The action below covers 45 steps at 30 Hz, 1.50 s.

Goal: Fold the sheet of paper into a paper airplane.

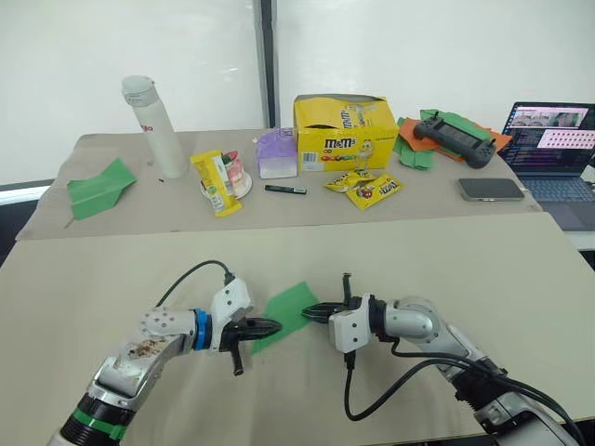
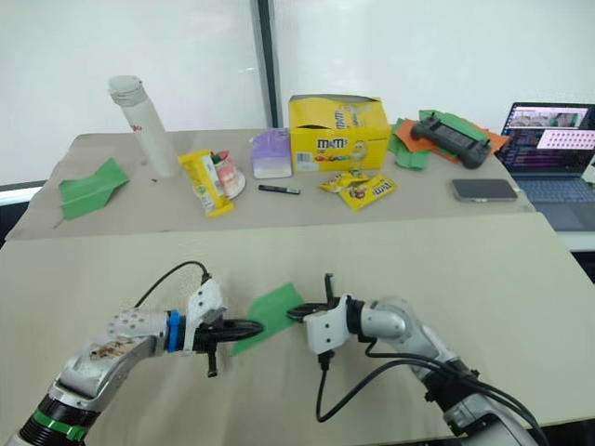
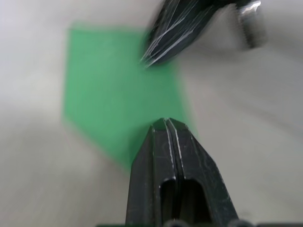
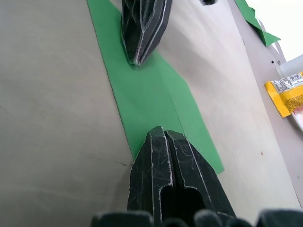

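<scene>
The sheet of paper [image 1: 290,310] is part-folded, no plane yet; left gripper [image 1: 270,327] at 9 o'clock and right gripper [image 1: 312,314] at 3, jaws pressed together on it.

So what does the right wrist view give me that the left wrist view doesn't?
Right wrist view alone: a crease line running along the green paper, a yellow snack packet and part of another green paper further off. Left wrist view alone: nothing extra, just a plainer look at the paper's outline. Both: the two grippers, left and right, shut, tips pressing on the paper from opposite ends on the beige table.
</scene>
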Each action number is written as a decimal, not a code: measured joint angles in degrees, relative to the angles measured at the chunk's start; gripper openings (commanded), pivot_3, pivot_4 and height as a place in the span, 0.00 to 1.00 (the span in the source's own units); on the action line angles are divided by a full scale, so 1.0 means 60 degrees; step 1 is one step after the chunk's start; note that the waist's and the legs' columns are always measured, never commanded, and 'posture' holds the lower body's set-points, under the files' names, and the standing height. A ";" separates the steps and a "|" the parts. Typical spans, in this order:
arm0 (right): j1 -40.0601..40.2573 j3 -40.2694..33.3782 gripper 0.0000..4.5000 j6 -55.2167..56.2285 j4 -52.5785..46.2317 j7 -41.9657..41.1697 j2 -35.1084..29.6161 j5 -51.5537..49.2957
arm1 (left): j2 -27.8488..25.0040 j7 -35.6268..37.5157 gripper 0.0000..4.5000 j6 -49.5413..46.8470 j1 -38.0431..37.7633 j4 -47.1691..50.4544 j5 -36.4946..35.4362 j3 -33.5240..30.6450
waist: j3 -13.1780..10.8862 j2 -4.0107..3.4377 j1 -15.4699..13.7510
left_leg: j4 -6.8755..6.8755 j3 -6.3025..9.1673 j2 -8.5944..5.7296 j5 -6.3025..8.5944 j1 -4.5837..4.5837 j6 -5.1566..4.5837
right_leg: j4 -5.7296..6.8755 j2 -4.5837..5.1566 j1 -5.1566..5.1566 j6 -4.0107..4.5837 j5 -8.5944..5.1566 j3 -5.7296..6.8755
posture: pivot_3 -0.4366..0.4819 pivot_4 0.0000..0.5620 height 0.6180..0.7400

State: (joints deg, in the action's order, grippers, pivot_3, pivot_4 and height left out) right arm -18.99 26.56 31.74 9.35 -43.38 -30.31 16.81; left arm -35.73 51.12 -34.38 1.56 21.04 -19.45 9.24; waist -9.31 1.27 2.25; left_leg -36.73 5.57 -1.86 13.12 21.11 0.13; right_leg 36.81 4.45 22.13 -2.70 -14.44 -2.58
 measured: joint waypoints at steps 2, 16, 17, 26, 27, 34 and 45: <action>0.0010 -0.0041 0.00 -0.0015 0.0033 -0.0002 0.0000 -0.0047 | 0.0161 -0.0525 0.00 -0.0304 -0.0465 0.0478 -0.0097 -0.0123 | 0.0008 0.0003 -0.0007 | 0.0000 0.0000 0.0000 0.0001 -0.0002 0.0002 | 0.0000 0.0003 -0.0003 0.0000 0.0000 -0.0001 | 0.48 0.27 1.00; 0.0316 -0.1575 0.43 -0.5855 -0.1599 -0.1965 -0.0065 -0.4650 | 0.1527 -0.2531 0.00 -0.3709 -0.1371 0.1651 -0.2632 -0.1544 | 0.0009 -0.0010 -0.0236 | -0.0008 0.0004 -0.0006 0.0001 0.0015 0.0002 | -0.0004 0.0013 0.0004 0.0004 0.0002 0.0000 | 0.48 0.27 1.00; 0.0172 -0.1777 0.51 -0.6593 -0.1787 -0.2043 -0.0133 -0.5035 | 0.1546 -0.2621 0.00 -0.3799 -0.1360 0.1649 -0.2726 -0.1567 | 0.0009 -0.0010 -0.0240 | -0.0008 0.0004 -0.0006 0.0001 0.0015 0.0002 | -0.0005 0.0013 0.0003 0.0004 0.0003 0.0001 | 0.48 0.27 1.00; -0.1911 -0.2406 0.51 -1.3662 -0.1690 -0.1841 -0.0063 -0.7176 | 0.1599 -0.2908 0.00 -0.4102 -0.1173 0.1574 -0.3204 -0.1622 | 0.0008 -0.0012 -0.0268 | -0.0007 0.0005 -0.0019 0.0001 0.0044 0.0003 | -0.0018 0.0020 0.0023 0.0013 -0.0001 0.0010 | 0.48 0.27 1.00; -0.2082 -0.2346 0.51 -1.4115 -0.1525 -0.1839 0.0039 -0.7242 | 0.1607 -0.2936 0.00 -0.4106 -0.1161 0.1566 -0.3221 -0.1613 | 0.0008 -0.0012 -0.0268 | -0.0007 0.0004 -0.0021 0.0001 0.0044 0.0003 | -0.0020 0.0022 0.0022 0.0013 -0.0001 0.0010 | 0.48 0.27 1.00; -0.2956 -0.1871 0.51 -1.4960 -0.0160 -0.1980 0.0541 -0.7269 | 0.1839 -0.3215 0.00 -0.4091 -0.1184 0.1542 -0.3377 -0.1581 | 0.0008 -0.0012 -0.0254 | -0.0007 0.0000 -0.0039 0.0001 0.0048 0.0003 | -0.0026 0.0042 0.0023 0.0005 0.0000 0.0011 | 0.48 0.27 1.00; -0.3881 -0.1549 0.51 -1.4757 0.1521 -0.2823 0.1271 -0.7032 | 0.1905 -0.3502 0.00 -0.4071 -0.1302 0.1565 -0.3552 -0.1579 | 0.0008 -0.0013 -0.0213 | -0.0007 0.0002 -0.0037 0.0001 0.0046 0.0003 | -0.0023 0.0036 0.0023 0.0005 0.0001 0.0015 | 0.48 0.27 1.00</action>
State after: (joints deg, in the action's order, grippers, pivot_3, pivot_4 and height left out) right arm -42.27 17.27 -56.80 18.47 -60.31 -22.68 -25.38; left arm -24.30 30.10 -58.81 -6.26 30.42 -40.76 -0.23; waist -9.26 1.19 0.97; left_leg -36.77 5.58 -2.08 13.13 21.38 0.15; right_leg 36.67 4.67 22.27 -2.67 -14.43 -2.49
